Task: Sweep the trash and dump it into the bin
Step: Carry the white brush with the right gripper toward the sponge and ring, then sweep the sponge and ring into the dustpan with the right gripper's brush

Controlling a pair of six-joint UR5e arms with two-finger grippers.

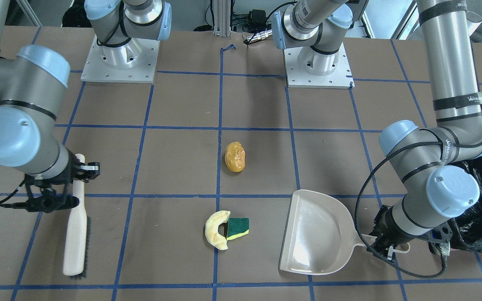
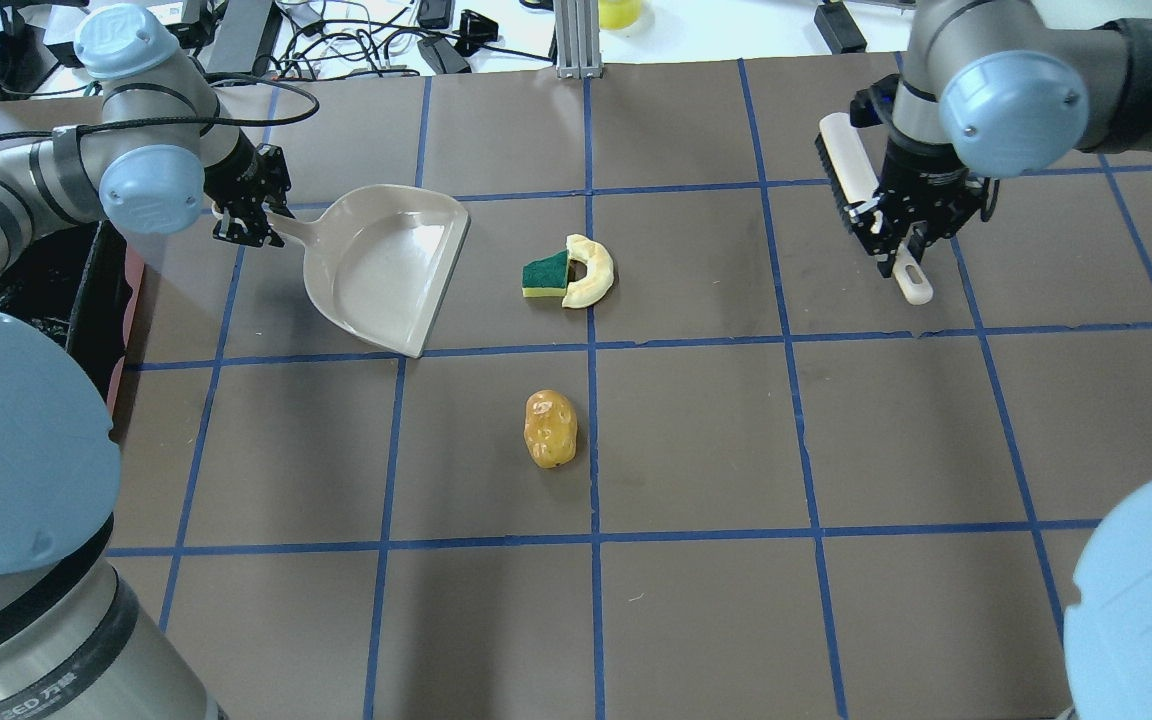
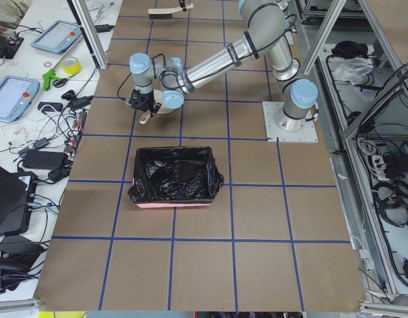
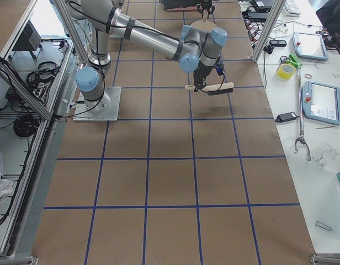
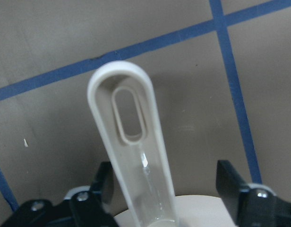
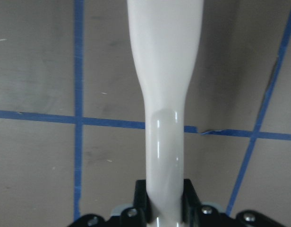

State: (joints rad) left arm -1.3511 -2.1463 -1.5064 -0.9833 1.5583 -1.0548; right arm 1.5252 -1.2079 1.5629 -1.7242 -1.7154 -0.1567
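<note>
As arms stand: L gripper (image 2: 241, 215) at dustpan (image 2: 386, 270) handle, R gripper (image 2: 894, 252) at brush (image 2: 848, 160) handle; well apart, at opposite ends of table (image 2: 696, 440).
L gripper state: fingers just closed on the dustpan handle; clamped.
R gripper state: fingers pressed tight on brush handle, both sides.
Pieces to sweep: sponge chunk (image 2: 544, 274) touching crescent (image 2: 596, 275), near dustpan mouth; lump (image 2: 549, 428) alone, across a tape line from the pair, nearer robot.
Where bin (image 3: 174, 173) is: on robot's L, beyond dustpan handle; black bag liner, pink base.
Stands in the way: sponge chunk + crescent lie btwn dustpan mouth and brush; L arm covers most of bin in overhead view.
Around: blue tape grid (image 2: 591, 345) on brown top.
Counts: pieces 3; dustpan 1; brush 1; bin 1; arms 2.
</note>
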